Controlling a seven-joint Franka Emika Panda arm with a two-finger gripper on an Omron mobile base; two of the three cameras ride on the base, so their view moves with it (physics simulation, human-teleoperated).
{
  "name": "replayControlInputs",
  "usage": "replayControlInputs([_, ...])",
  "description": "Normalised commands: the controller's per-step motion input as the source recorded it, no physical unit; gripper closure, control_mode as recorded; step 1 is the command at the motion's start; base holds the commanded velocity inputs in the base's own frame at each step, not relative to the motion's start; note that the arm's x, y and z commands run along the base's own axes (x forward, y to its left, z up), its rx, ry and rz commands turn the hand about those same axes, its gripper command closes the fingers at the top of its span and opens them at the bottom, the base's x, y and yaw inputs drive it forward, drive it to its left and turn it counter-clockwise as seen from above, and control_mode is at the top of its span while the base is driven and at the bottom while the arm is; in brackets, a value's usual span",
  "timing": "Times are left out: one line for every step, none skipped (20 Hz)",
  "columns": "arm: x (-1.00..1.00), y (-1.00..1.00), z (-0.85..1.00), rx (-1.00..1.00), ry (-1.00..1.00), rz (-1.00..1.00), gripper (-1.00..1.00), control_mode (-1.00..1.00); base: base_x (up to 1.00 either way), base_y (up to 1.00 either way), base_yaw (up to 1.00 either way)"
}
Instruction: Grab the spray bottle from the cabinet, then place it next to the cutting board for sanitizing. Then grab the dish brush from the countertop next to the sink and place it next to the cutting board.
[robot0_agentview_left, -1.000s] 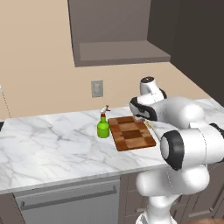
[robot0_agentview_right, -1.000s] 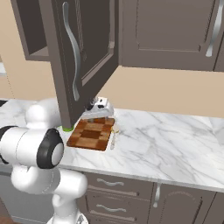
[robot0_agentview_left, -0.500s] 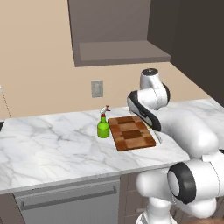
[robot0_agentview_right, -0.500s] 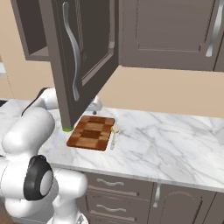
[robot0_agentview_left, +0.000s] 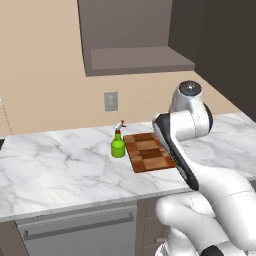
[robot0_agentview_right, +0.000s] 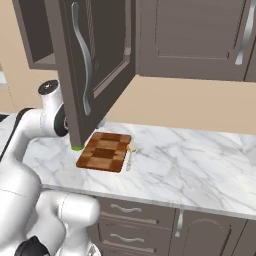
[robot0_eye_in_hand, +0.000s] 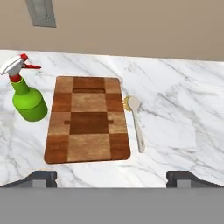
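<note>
On the veined white marble worktop (robot0_eye_in_hand: 183, 113), a checkered brown wooden cutting board (robot0_eye_in_hand: 89, 119) lies between a glossy green spray bottle (robot0_eye_in_hand: 25, 98) and a cream-headed, thin-handled dish brush (robot0_eye_in_hand: 136, 120); the hand (robot0_eye_in_hand: 112, 178) gapes empty.

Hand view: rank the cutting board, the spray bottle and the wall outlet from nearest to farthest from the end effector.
1. The cutting board, directly ahead of the open end effector, on the countertop.
2. The spray bottle, off the board's left side, farther back.
3. The wall outlet, up on the wall at top left.
</note>
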Motion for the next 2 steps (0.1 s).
replayControlInputs([-0.73, 0.11, 1.00, 0.00, -0.15, 0.00, -1.00, -1.00, 0.00, 0.00, 0.00])
replayControlInputs([-0.79, 0.00, 1.00, 0.00, -0.13, 0.00, -1.00, -1.00, 0.00, 0.00, 0.00])
